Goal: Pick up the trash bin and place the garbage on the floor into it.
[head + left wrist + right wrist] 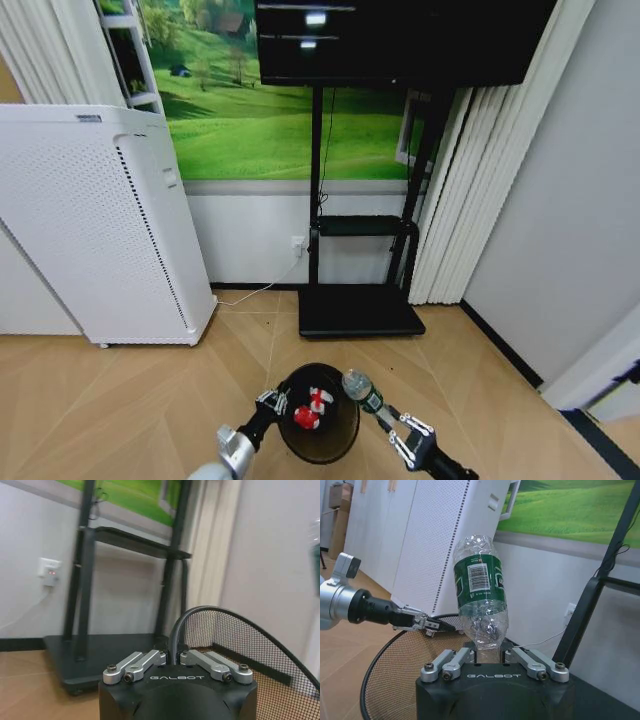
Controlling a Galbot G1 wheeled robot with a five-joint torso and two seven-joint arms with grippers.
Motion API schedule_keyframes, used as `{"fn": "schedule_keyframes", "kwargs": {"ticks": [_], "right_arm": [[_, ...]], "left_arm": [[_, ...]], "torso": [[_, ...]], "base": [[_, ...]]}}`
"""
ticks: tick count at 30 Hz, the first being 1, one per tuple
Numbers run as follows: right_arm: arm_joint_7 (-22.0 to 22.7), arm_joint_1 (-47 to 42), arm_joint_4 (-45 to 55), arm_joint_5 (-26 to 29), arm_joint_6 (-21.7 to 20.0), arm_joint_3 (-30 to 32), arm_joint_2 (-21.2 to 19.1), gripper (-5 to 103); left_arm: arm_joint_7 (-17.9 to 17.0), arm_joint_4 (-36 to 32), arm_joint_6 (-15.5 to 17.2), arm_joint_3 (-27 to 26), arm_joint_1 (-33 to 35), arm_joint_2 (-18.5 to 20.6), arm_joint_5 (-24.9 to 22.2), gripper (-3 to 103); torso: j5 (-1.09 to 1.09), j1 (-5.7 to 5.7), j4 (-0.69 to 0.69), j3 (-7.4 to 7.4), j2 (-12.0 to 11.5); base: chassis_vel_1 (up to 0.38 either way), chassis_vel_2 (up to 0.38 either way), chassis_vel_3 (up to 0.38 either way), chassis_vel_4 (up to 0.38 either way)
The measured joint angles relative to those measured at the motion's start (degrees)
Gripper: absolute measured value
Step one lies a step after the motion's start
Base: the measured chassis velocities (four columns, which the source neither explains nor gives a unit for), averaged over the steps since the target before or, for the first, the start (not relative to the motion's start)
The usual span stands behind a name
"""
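Right gripper (398, 428) clamping green bottle (358, 386), tilted, beside trash bin (318, 455) rim; left gripper (272, 403) gripping opposite rim.

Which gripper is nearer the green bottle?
Right. The right gripper is shut on the green bottle; the left gripper clamps the trash bin rim opposite.

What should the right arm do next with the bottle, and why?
Probably swing the bottle a little inward over the bin and let go. The right gripper holds it at the bin's rim, not yet above the opening. The left gripper grips the opposite rim, and the can and packet already lie inside.
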Motion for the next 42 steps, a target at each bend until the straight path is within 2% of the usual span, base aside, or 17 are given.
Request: {"fn": "schedule_keyframes", "kwargs": {"ticks": [1, 3, 7, 17, 23, 27, 35, 36, 38, 40, 41, 42], "right_arm": [[0.00, 0.00, 0.00, 0.00, 0.00, 0.00, 0.00, 22], [0.00, 0.10, -0.86, -0.64, 0.13, -1.02, -0.15, 22], [-0.17, 0.28, -2.47, -1.84, 0.64, -2.70, -0.02, 21], [-1.16, -0.45, -2.57, -2.74, 1.87, -4.93, -0.14, 21], [-1.12, -0.20, -2.35, -3.04, 1.83, -6.29, -0.77, 21], [-0.09, 1.12, -3.94, -2.81, 1.51, -7.90, -1.75, 21], [1.65, 2.82, -5.78, -2.25, 1.46, -9.09, -2.45, 23], [1.82, 2.82, -5.84, -1.98, 1.46, -9.25, -2.42, 33], [1.92, 2.82, -5.84, -1.75, 1.46, -9.35, -2.41, 33], [1.97, 2.83, -5.74, -1.51, 1.49, -9.42, -2.36, 44], [1.97, 2.83, -5.74, -1.51, 1.49, -9.42, -2.36, 44], [1.97, 2.85, -5.66, -1.41, 1.54, -9.42, -2.36, 49]], "left_arm": [[0.00, 0.00, 0.00, 0.00, 0.00, 0.00, 0.00, 6], [2.72, -0.37, -1.21, -0.26, 0.84, -0.06, -0.22, 6], [3.90, -0.53, -1.88, -0.52, 1.30, -0.41, -0.97, 6], [2.37, 0.49, -1.88, 0.02, 0.68, -1.93, -3.45, 6], [2.21, 1.10, -0.98, 2.33, 0.39, -3.09, -5.14, 6], [1.72, 1.19, -0.14, 3.74, 0.49, -3.53, -7.01, 6], [1.63, 1.06, 0.15, 4.01, 1.60, -4.11, -7.15, 6], [1.63, 1.06, 0.15, 3.68, 1.83, -4.21, -7.15, 6], [1.63, 1.09, 0.15, 3.42, 1.97, -4.32, -7.16, 6], [1.61, 1.14, 0.15, 2.90, 2.24, -4.49, -7.19, 6], [1.61, 1.14, 0.15, 2.90, 2.24, -4.49, -7.19, 6], [1.59, 1.14, 0.15, 2.74, 2.30, -4.50, -7.21, 6]], "torso": [[0.00, 0.00, 0.00, 0.00, 0.00], [0.00, 0.00, -0.02, 0.00, 0.00], [0.00, 0.00, 0.00, 0.00, 0.00], [-0.01, -0.01, -0.01, 0.00, 0.00], [-0.02, -0.01, -0.01, 0.00, 0.00], [-0.01, -0.02, -0.01, 0.00, 0.00], [0.00, -0.02, 0.00, 0.00, 0.00], [0.00, -0.02, -0.01, 0.00, 0.00], [-0.01, -0.02, -0.01, 0.00, 0.00], [-0.01, -0.02, -0.01, 0.00, 0.00], [-0.01, -0.02, -0.01, 0.00, 0.00], [-0.01, -0.02, -0.01, 0.00, 0.00]], "base": [[0.000, 0.000, 0.000, 0.000], [0.000, 0.000, 0.000, 0.000], [0.000, 0.000, 0.000, 0.000], [0.000, 0.000, 0.000, 0.000], [0.000, 0.000, 0.000, 0.000], [0.000, 0.000, 0.000, 0.000], [0.000, 0.000, 0.000, 0.000], [0.000, 0.000, 0.000, 0.000], [0.000, 0.000, 0.000, 0.000], [0.000, 0.000, 0.000, 0.000], [0.000, 0.000, 0.000, 0.000], [0.000, 0.000, 0.000, 0.000]]}}
